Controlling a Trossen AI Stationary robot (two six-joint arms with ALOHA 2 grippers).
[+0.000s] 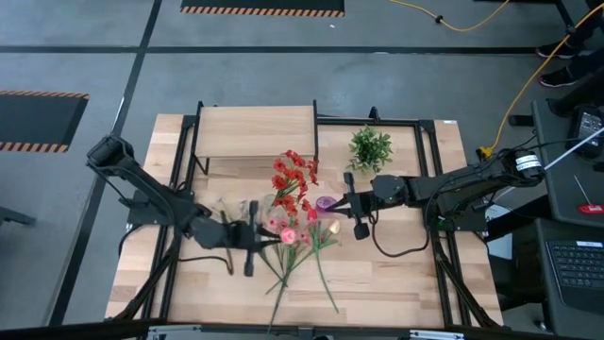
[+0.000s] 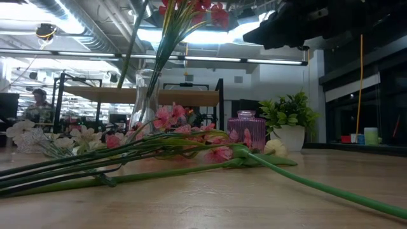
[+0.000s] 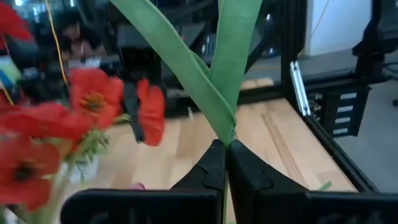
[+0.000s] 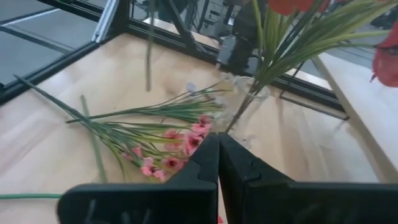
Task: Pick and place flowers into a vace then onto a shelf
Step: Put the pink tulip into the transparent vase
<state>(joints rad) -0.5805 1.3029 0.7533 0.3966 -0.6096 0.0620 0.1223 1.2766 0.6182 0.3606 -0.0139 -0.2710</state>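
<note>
High view: left gripper [image 1: 250, 238] sits left of the clear vase [image 1: 279, 210], fingers pinched tight on a green flower stem [image 3: 230, 93]. Red blossoms [image 1: 294, 176] stand in the vase before the shelf [image 1: 255, 130]; pink flowers [image 1: 300, 234] lie loose on the table [image 1: 396, 283]. Right gripper [image 1: 356, 213] hovers beside the purple jar [image 1: 326, 203], fingers closed, empty.

The light-wood table [image 1: 396, 274] carries the shelf [image 1: 255, 131], loose flowers [image 1: 300, 247], a clear vase [image 2: 146, 95], a purple jar [image 2: 245, 129] and a potted plant [image 1: 369, 147].

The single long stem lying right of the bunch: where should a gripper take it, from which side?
Take the bare middle of the stem, from straight above, fingers across it. There it lies flat on the table, clear of the other stems; its blossom end is crowded by the purple jar. The left gripper is shut on a leafy stem.
</note>
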